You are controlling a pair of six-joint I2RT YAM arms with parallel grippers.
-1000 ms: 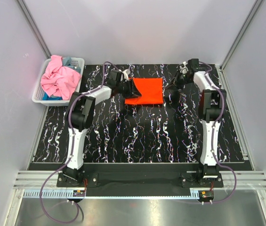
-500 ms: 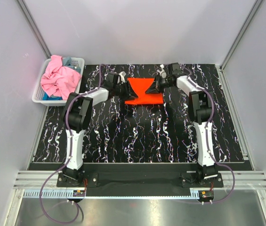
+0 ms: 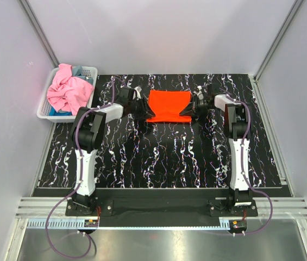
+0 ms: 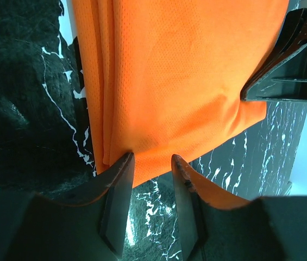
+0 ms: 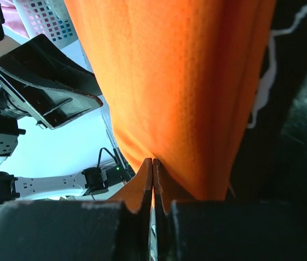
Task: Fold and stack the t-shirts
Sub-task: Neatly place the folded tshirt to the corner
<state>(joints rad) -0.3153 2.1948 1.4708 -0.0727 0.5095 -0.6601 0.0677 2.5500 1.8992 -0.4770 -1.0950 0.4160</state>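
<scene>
Right gripper (image 5: 153, 162), closed, is pinching the one orange t-shirt (image 3: 168, 105) by its edge. Left gripper (image 4: 152, 159), half open, is touching the opposite edge. The shirt is lying on the table (image 3: 158, 157). One pink t-shirt (image 3: 66, 92) and one blue-grey t-shirt (image 3: 77, 70) are sitting in one basket (image 3: 92, 70).

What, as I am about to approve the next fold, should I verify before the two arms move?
1. Right gripper pinching the bright orange cloth t-shirt: ok, jaws shut at its edge, creases running to the tips.
2. Left gripper gripping it: not ok, jaws apart, hem only at the tips.
3. Grippers on opposite sides of the shirt: ok.
4. Shirt well inside the edges of the black marbled table: ok.
5. Crumpled light pink t-shirt inside the white plastic lattice basket, apart from both arms: ok.
</scene>
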